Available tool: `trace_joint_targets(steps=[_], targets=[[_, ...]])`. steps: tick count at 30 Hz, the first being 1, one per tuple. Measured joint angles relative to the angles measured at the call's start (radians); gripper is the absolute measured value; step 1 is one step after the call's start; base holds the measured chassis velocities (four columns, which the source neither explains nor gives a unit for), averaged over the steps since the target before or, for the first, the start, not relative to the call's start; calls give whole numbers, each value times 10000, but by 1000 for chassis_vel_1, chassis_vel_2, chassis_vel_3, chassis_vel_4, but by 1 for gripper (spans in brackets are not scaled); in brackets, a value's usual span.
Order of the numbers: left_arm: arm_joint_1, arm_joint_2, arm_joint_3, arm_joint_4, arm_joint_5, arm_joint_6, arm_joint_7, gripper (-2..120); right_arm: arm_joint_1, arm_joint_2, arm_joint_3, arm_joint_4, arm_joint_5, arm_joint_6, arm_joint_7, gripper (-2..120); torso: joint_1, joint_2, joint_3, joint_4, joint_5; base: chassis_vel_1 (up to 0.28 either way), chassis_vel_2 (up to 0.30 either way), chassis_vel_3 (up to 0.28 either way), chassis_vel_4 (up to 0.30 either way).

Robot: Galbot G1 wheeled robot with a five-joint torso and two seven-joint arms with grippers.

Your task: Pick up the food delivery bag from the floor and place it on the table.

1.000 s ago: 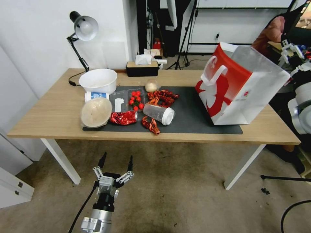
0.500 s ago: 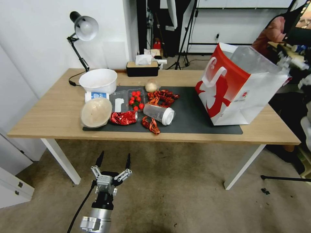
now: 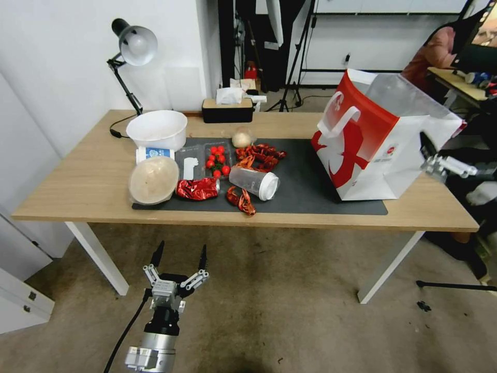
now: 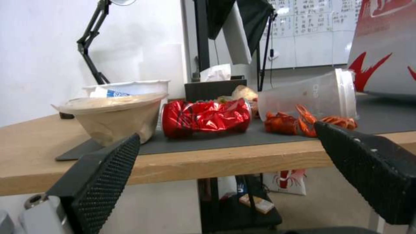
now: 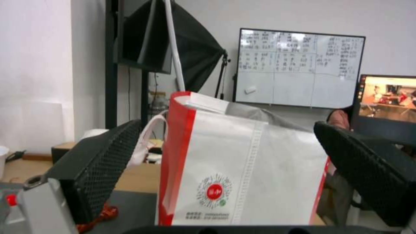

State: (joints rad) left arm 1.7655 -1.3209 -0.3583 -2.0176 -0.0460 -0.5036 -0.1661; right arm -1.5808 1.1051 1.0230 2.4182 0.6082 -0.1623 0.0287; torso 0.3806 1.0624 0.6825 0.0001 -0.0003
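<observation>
Head view: your bag (image 3: 380, 142) stands upright on the right end of the surface (image 3: 83, 178), its base partly on the dark mat (image 3: 305, 186), apart from the food clutter on the left. A second ago it leaned with the right tool up at its top rim; half a second ago that tool was a blur beside the rim. Now the right tool (image 3: 434, 158) sits lower, just off the bag's right face, and holds nothing.

Right wrist view: the right tool's fingers (image 5: 102, 162) are spread wide, and the bag (image 5: 242, 175) shows between them farther off, with no contact visible. The white handle hangs slack on the red side.

Left tool (image 3: 177, 259) waits low over the floor (image 3: 290, 311) in front of the surface, jaws wide apart and empty; it has stayed almost still across the three frames. Left wrist view agrees: both pads (image 4: 106, 169) are apart, nothing between them.

Judgement: release is done and the bag holds its stance unaided. Placement looks complete; you have only the right arm's retreat left. Risk: a brush against the bag's side could tip it, since it sits near the surface's right edge.
</observation>
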Motion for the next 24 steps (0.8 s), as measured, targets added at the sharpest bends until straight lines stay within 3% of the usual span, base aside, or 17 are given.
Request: trace_joint_targets(steps=[6, 8, 17, 24], targets=[[-15, 25, -44, 138, -27, -147, 2, 100, -475, 886, -411, -677, -606, 846, -668, 100, 0, -1, 1, -1, 0, 0, 0, 0, 0], [-15, 27, -53, 174, -30, -183, 1, 100, -684, 1238, -594, -1406, -962, 1510, -1130, 100, 0, -1, 1, -1, 3, 0, 0, 0, 0], [-91, 1, -65, 277, -7, -189, 13, 100, -1008, 1701, -786, -3088, -1466, 2981, -2119, 100, 1, -1, 1, -1, 3, 0, 0, 0, 0], [-134, 0, -81, 305, 14, -181, 15, 100, -1191, 1951, -899, -3476, -1603, 3413, -2643, 100, 1, -1, 1, -1, 3, 0, 0, 0, 0]])
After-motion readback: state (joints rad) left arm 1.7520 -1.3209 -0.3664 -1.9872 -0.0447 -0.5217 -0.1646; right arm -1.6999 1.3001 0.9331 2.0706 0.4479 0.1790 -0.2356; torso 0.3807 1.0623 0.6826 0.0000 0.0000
